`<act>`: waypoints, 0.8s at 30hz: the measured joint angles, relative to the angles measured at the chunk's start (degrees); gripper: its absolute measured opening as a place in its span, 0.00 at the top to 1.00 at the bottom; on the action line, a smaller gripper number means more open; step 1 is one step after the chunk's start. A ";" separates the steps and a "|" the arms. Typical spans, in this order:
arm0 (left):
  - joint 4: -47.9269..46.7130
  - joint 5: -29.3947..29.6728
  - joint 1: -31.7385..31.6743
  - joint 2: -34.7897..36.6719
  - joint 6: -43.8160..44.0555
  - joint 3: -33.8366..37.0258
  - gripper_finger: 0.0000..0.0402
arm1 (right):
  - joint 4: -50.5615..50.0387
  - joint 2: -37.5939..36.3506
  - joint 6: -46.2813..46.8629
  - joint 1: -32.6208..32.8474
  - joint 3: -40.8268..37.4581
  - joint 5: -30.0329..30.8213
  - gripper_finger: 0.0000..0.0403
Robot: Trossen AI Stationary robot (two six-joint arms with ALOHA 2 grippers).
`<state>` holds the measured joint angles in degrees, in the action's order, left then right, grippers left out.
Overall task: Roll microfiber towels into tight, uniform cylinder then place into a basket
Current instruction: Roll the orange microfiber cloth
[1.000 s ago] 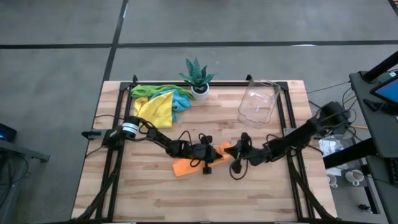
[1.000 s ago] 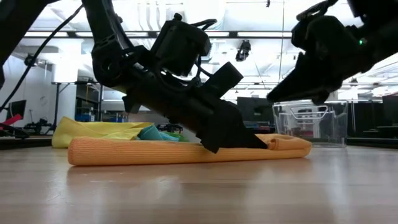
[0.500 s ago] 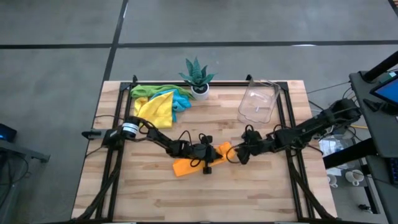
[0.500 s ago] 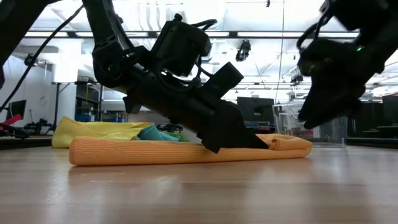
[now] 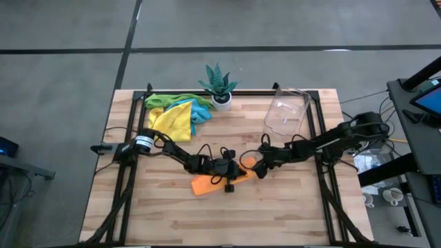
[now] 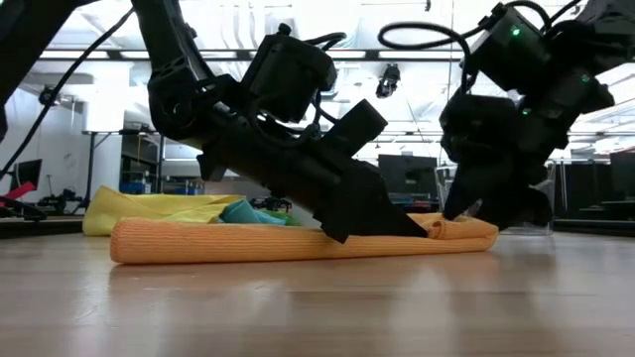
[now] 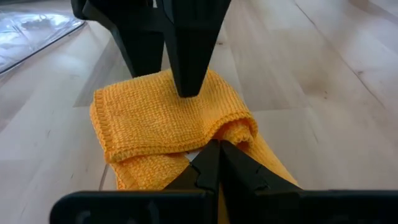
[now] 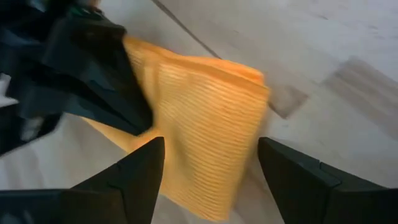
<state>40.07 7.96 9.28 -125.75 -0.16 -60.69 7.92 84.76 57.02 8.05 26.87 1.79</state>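
An orange microfiber towel, folded into a long strip, lies flat at mid table. My left gripper is shut with its tips down on the strip near its right end. My right gripper stands open over that right end, one finger on each side; I cannot tell whether it touches. More towels, yellow, green and blue, lie heaped at the far left. The clear basket stands at the far right. My left gripper bears on the orange towel with its shut fingertips near the strip's right end, beside a curled fold. The fingers slant down from the table's left, along the strip. The towel lies flat on the table. Whether a layer is caught between the tips I cannot tell.
A spiky green plant in a white pot stands at the far edge between the towel heap and the basket. Black frame rails run along the table's sides. Bare wood lies along the near edge.
My right gripper has sunk over the towel's right end, rolled about its own axis and opened. My left gripper and the orange towel have kept still.
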 joint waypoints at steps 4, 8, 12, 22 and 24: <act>-0.03 -0.10 0.00 -0.02 0.00 0.11 1.00 | 5.36 2.20 -0.23 -0.02 0.00 -1.85 0.37; -0.07 -0.17 0.00 -0.04 -0.01 0.17 1.00 | 8.68 2.24 -0.22 0.13 -0.09 -4.63 0.37; -0.13 -0.17 0.01 -0.04 -0.01 0.27 1.00 | 7.79 2.00 0.02 0.02 -0.09 -5.03 0.40; -0.11 -0.23 0.02 -0.04 -0.02 0.39 1.00 | 6.71 1.98 -0.26 0.07 -0.11 -4.72 0.54; -0.32 -0.40 0.02 -0.04 -0.09 0.39 1.00 | 6.18 1.96 -0.42 0.07 -0.11 -4.51 0.59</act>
<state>39.75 7.55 9.30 -125.80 -0.25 -60.29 14.10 86.72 56.60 8.12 26.76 -2.72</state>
